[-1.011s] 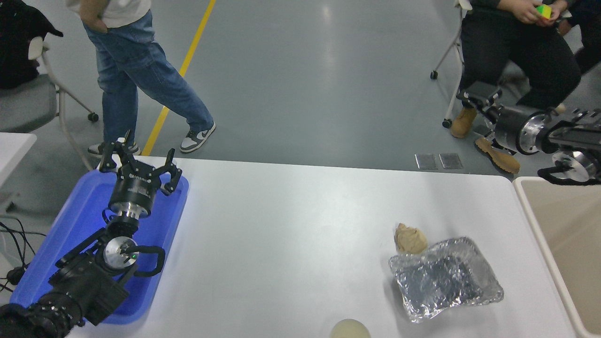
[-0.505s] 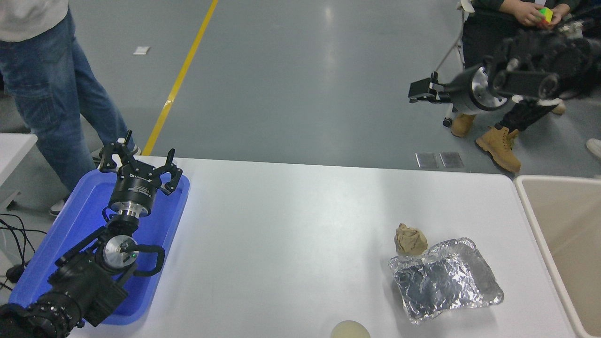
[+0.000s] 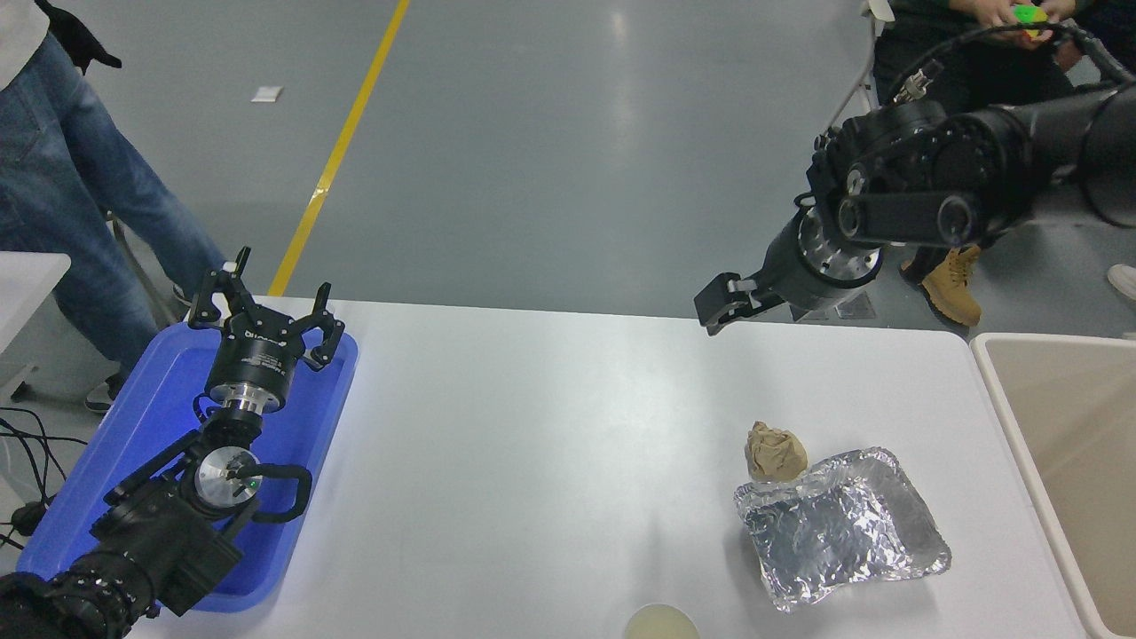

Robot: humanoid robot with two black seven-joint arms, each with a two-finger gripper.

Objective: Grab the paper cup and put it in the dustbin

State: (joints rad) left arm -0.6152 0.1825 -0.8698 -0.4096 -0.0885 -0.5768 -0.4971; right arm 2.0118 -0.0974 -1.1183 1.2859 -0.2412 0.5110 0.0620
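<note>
The paper cup (image 3: 661, 624), pale cream and round, sits at the table's near edge, cut off by the picture's bottom. The dustbin (image 3: 1003, 399), a large beige bin with a paler rim, stands at the table's right end. My right gripper (image 3: 723, 306) hangs above the table's far edge, pointing down and to the left, far from the cup and left of the bin. It holds nothing that I can see. My left gripper (image 3: 264, 306) is open and empty, parked over the blue tray (image 3: 133, 426) at the lower left.
A crumpled tan paper ball (image 3: 776, 452) lies right of centre, touching a crinkled silver foil container (image 3: 839, 528) in front of it. One person stands at the far left and another sits at the far right.
My right arm has swung up from beside the bin, then left and down, so its gripper now hangs over the table's far edge. The standing person moved left. Cup, ball and foil stayed put.
</note>
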